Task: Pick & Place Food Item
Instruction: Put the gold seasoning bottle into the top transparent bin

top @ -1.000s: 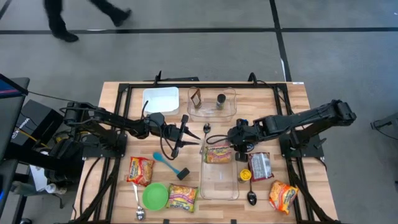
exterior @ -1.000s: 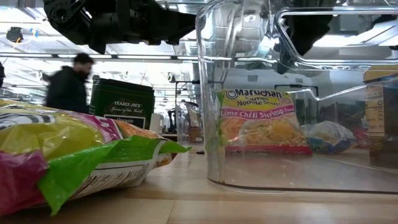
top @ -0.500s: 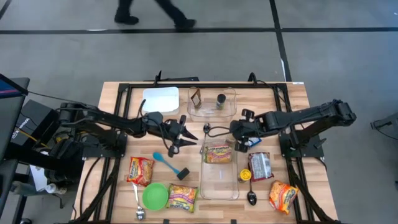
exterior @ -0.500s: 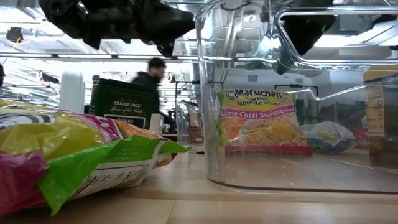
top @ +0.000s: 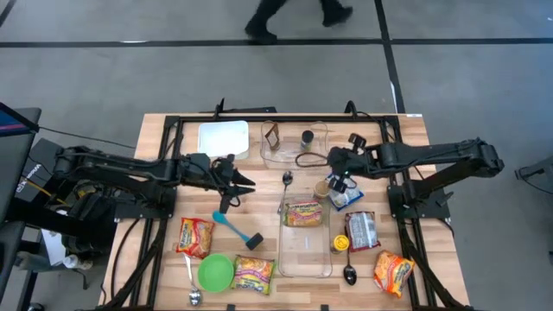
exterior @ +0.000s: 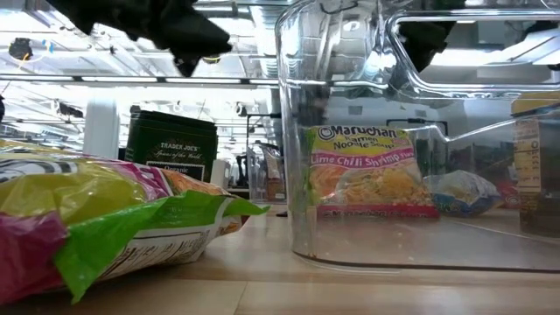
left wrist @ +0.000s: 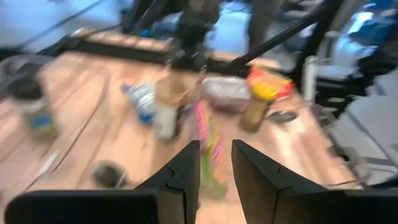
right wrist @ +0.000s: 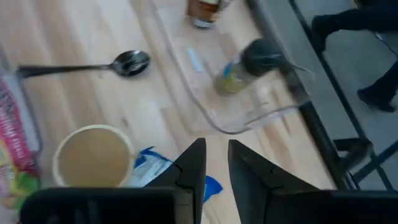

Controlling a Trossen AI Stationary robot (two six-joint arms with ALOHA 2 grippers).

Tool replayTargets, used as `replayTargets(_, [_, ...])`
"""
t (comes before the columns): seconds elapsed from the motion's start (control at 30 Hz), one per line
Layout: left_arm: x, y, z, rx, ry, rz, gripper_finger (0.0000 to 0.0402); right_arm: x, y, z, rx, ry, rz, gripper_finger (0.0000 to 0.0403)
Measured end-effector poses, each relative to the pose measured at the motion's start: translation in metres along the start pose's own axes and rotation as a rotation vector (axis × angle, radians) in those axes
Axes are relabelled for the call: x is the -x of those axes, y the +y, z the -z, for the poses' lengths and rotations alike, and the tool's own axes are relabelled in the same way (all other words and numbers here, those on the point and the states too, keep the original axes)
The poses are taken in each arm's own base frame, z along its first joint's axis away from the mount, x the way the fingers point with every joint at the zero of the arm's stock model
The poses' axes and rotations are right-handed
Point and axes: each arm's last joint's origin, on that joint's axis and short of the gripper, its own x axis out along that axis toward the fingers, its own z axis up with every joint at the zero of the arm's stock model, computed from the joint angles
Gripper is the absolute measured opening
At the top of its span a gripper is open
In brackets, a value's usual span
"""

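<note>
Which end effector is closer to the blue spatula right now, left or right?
Left. The left end effector hangs just above the blue spatula on the table's left half; the right end effector is well across the table, beside the paper cup.

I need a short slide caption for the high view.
Both dark arms hover above the wooden table; one noodle packet lies inside the clear rectangular container.

Green bowl (top: 215, 271), blue spatula (top: 237, 230)
</note>
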Motion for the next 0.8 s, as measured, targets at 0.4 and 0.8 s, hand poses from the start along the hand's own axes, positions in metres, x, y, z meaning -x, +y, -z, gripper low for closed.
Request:
replayTargets(0.4, [0.009, 0.003, 0.017, -0.037, 0.153, -0.276, 0.0088, 0.009, -0.017, 0.002, -0.239, -0.013, -0.051, 0.006])
replayTargets(0.8, [0.006, 0.004, 0.018, -0.038, 0.152, -0.281, 0.0088, -0.002, -0.006, -0.002, -0.4, 0.086, -0.223, 0.006])
